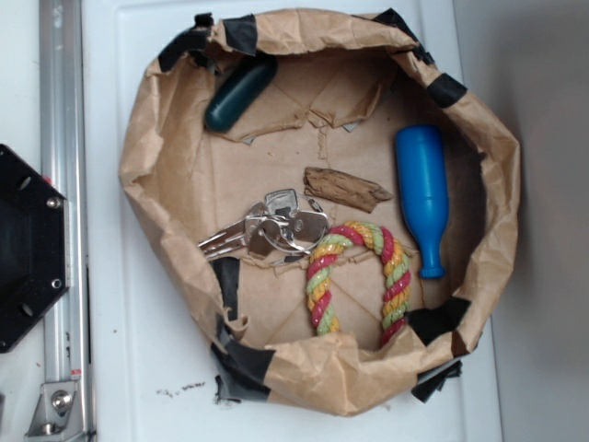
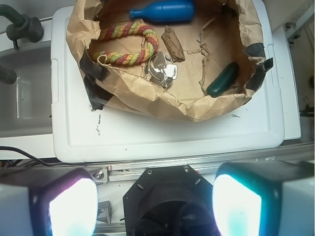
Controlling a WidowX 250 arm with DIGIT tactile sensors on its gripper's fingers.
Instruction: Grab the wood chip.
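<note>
Wrist view: claw (image 2: 155, 209) at the bottom edge, fingers (image 2: 71, 206) spread wide apart, nothing between them, well short of the paper nest (image 2: 147, 105).
Landmark: wood chip (image 2: 173, 43), lying flat on the nest floor.
Chip in the exterior view: wood chip (image 1: 346, 190) near the centre, long axis running roughly left to right, ends jagged.
Keys (image 1: 276, 228): just below-left of the chip, close but apart.
Rope toy (image 1: 359, 276): just below the chip, its arch nearly touching.
Blue bottle toy (image 1: 423, 198): right of the chip, a small gap between.
Dark green piece (image 1: 239, 92): well above-left, by the rim.
Step in hand: reaching, likely just begun.
Doing it well: descend over the chip's middle, close across its narrow width, keep clear of keys and rope.
</note>
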